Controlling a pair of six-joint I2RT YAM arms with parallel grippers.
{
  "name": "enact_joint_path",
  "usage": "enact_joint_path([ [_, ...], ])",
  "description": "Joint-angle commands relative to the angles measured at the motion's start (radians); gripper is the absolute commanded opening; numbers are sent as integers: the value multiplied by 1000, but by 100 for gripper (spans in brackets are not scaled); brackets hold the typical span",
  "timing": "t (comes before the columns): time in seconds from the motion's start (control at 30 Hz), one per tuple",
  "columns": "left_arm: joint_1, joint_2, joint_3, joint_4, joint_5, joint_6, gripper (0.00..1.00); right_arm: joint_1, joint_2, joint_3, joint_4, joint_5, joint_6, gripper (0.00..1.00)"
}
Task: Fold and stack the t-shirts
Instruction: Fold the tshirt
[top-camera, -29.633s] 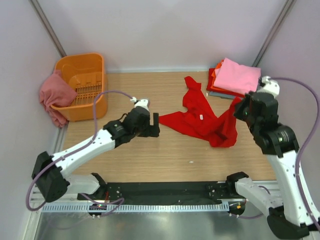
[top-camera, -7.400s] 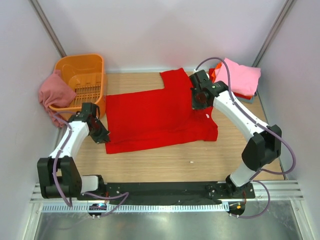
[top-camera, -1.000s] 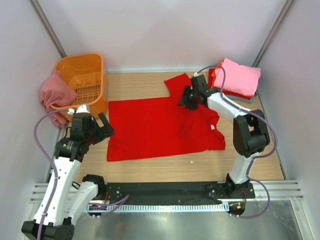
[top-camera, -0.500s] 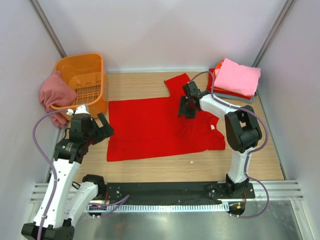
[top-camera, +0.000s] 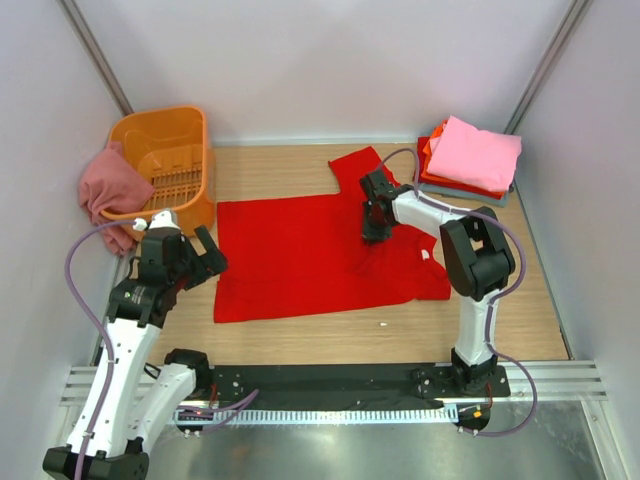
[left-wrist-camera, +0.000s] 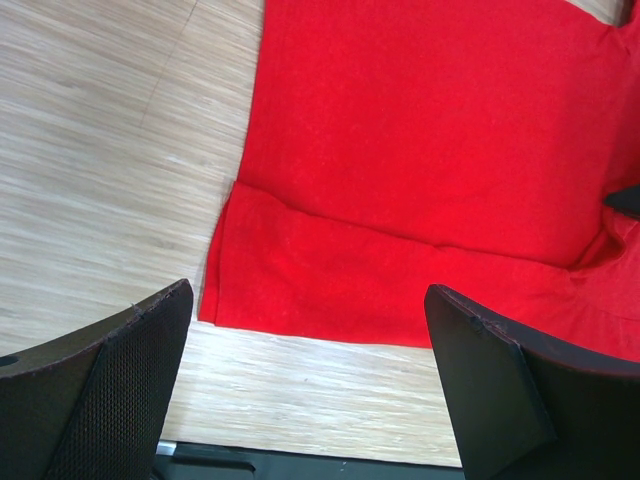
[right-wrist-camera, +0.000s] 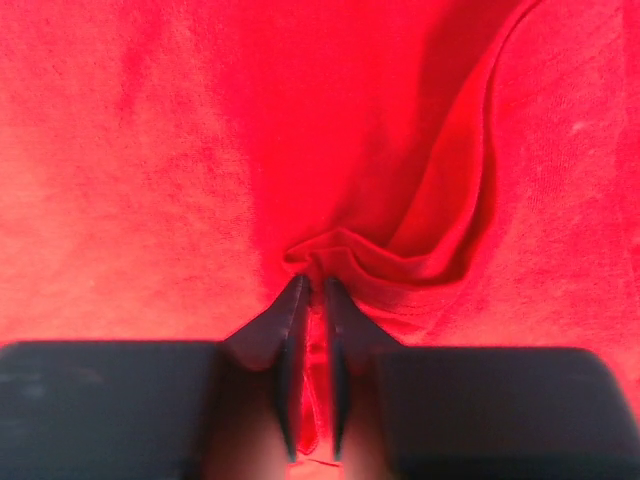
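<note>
A bright red t-shirt lies spread on the wooden table, one sleeve pointing to the back. My right gripper is down on its right part, shut on a pinched fold of the red cloth. My left gripper hangs open and empty above the table just left of the shirt's lower left corner. A folded stack with a light pink shirt on top lies at the back right. A dusty rose shirt hangs over the basket's left side.
An orange slotted plastic basket stands at the back left. A small white speck lies on the table near the front. Pale walls close in the table on three sides.
My right gripper has come down from higher up on the right onto the shirt's body and closed on a fold of cloth. The left arm has moved to the left.
</note>
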Motion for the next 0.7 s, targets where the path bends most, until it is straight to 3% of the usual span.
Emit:
enact_joint_path([
  [0.0,-3,-11,-1,36,-12,14,99,9,15,33,-13,29,-13,15],
  [0.13,-4,-11,-3,37,-13,15,99,7,7,42,-31,36,-21,1],
  [0.67,-3,-20,-3,36,-18,12,98,76,-71,169,-83,60,4,1],
])
